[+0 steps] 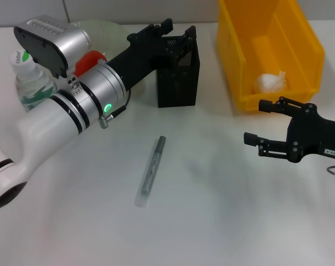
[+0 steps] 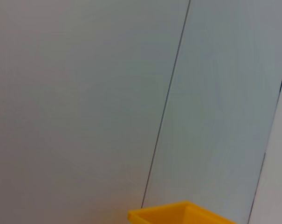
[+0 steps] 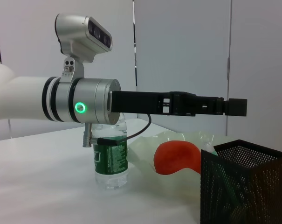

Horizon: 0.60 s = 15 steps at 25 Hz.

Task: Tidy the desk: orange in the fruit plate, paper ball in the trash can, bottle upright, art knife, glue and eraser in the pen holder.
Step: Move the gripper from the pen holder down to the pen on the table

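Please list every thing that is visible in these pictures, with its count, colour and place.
Art knife: one, grey, lying on the table centre.
Pen holder: one, black mesh, far centre of the table.
Trash can: one, yellow, far right.
Paper ball: one, white, inside the trash can.
Bottle: one, clear with green label, upright at far left.
Fruit plate: one, pale green, behind the left arm.
Orange: one, orange-red, on the fruit plate.
Table: one, white.
Left claw: one, black, above the pen holder.
Right claw: one, black, open, near the trash can.
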Available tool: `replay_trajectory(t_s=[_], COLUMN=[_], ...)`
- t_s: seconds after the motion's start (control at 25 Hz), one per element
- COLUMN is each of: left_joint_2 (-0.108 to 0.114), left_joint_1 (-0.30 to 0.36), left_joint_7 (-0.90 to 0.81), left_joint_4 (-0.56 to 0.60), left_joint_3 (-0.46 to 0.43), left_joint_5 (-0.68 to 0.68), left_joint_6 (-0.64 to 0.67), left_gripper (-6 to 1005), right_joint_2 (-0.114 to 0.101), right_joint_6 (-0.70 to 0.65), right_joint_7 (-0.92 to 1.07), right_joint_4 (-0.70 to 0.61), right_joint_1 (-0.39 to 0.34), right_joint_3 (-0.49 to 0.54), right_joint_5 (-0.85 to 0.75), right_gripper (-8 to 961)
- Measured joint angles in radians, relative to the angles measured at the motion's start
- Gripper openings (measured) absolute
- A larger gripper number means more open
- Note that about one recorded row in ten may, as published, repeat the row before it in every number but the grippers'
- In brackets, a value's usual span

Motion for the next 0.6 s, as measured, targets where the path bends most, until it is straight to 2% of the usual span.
replay_trajectory(t_s=[0.52, 0.6], left_joint_2=[0.0, 0.012], left_joint_1=[0.016, 0.055], left_joint_7=[-0.023, -0.097], left_joint_4=[0.006, -0.001], left_joint_3=[0.003, 0.038], left_joint_5=[0.008, 0.06], left_joint_6=[0.037, 0.224], left_gripper=[561, 561], right_joint_2=[-0.002, -0.003], right_joint_6=[-0.014, -0.015], right_joint_7=[0.0, 0.0], right_joint_4=[0.0, 0.0], right_joint_1=[-0.006, -0.007], right_joint_3=[0.005, 0.005], right_joint_5=[0.0, 0.0], right_gripper=[810, 810])
